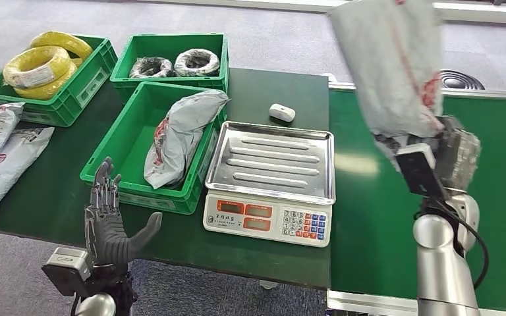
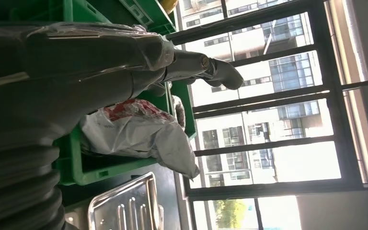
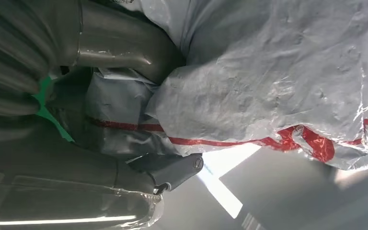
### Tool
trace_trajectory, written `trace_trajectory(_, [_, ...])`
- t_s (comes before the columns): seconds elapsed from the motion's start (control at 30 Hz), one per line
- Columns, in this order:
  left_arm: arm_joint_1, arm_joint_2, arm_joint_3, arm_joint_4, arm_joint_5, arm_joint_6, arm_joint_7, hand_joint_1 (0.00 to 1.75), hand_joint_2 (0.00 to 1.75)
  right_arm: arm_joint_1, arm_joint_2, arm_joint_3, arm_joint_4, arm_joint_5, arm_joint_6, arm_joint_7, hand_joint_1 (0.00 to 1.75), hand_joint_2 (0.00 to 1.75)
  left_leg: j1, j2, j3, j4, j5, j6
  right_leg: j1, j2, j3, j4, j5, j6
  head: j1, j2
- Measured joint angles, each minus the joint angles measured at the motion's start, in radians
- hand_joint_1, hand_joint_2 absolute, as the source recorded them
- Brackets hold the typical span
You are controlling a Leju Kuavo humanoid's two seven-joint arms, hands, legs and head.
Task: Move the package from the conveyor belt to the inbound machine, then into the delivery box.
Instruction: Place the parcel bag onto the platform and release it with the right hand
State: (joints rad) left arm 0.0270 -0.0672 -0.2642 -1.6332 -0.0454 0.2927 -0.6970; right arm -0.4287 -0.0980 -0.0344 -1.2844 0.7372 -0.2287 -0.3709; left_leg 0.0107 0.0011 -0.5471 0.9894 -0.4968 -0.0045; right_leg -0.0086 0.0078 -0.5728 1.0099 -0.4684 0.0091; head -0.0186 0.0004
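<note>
Right hand (image 1: pixel 451 155): grips the lower end of a grey package (image 1: pixel 392 66) and holds it in the air above the conveyor belt (image 1: pixel 382 217), fingers wrapped into the plastic (red print shows on the bag).
Package axis: long axis runs nearly upright, free end up and leaning a little toward the scale (image 1: pixel 271 181); the held end points down.
Left hand (image 1: pixel 109 220): raised at the table's near edge, fingers spread apart, holding nothing, just in front of the near green bin (image 1: pixel 105 164).
Near green bin: holds another grey bag (image 1: pixel 178 135) lying lengthwise.
Open room: bare steel tray of the scale sits between bin and belt, touching neither; belt surface around the right arm is bare green.
</note>
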Motion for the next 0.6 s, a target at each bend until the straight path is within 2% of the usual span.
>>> trace_trajectory(0.07, [-0.019,-0.005,0.001,0.002,0.004,-0.008,-0.002,0.0,1.75,-0.048,0.003,0.086,0.06,0.064,0.111,0.029,1.75,1.75,0.0,-0.003,0.0,0.0,0.002,0.0,0.0,-0.002,0.0,0.0,0.001,0.0,0.0,0.0])
trace_trajectory(0.1, [-0.024,-0.008,0.001,0.002,0.004,-0.011,-0.002,0.0,1.75,-0.066,0.005,0.12,0.091,0.076,0.137,0.033,1.75,1.75,0.0,-0.005,-0.001,0.0,0.003,0.0,0.0,-0.004,-0.001,0.0,0.001,0.0,0.0,0.0])
trace_trajectory(0.2, [-0.028,-0.012,0.002,0.002,0.003,-0.016,-0.003,0.0,1.75,-0.106,0.007,0.185,0.165,0.082,0.147,0.031,1.75,1.75,0.0,-0.009,-0.003,0.0,0.004,0.0,0.0,-0.008,-0.001,0.0,0.001,0.0,0.0,0.0])
trace_trajectory(0.4, [-0.029,-0.013,0.003,0.002,0.002,-0.018,-0.003,0.0,1.75,-0.141,0.007,0.233,0.233,0.089,0.153,0.027,1.75,1.75,-0.001,-0.009,-0.005,0.001,0.003,0.0,-0.001,-0.008,-0.003,0.0,0.001,0.001,0.0,0.0])
trace_trajectory(0.57, [-0.028,-0.023,0.021,-0.003,-0.008,-0.026,0.012,0.0,1.75,-0.177,0.007,0.277,0.307,0.127,0.257,0.038,1.75,1.75,0.0,-0.008,-0.005,0.001,0.003,0.0,0.0,-0.007,-0.003,0.0,0.001,0.001,0.0,0.0])
trace_trajectory(0.6, [-0.028,-0.025,0.029,-0.008,-0.011,-0.027,0.018,0.0,1.75,-0.186,0.007,0.289,0.333,0.135,0.273,0.04,1.38,1.75,0.0,-0.008,-0.005,0.001,0.003,0.0,0.0,-0.007,-0.003,0.0,0.001,0.001,0.0,0.0])
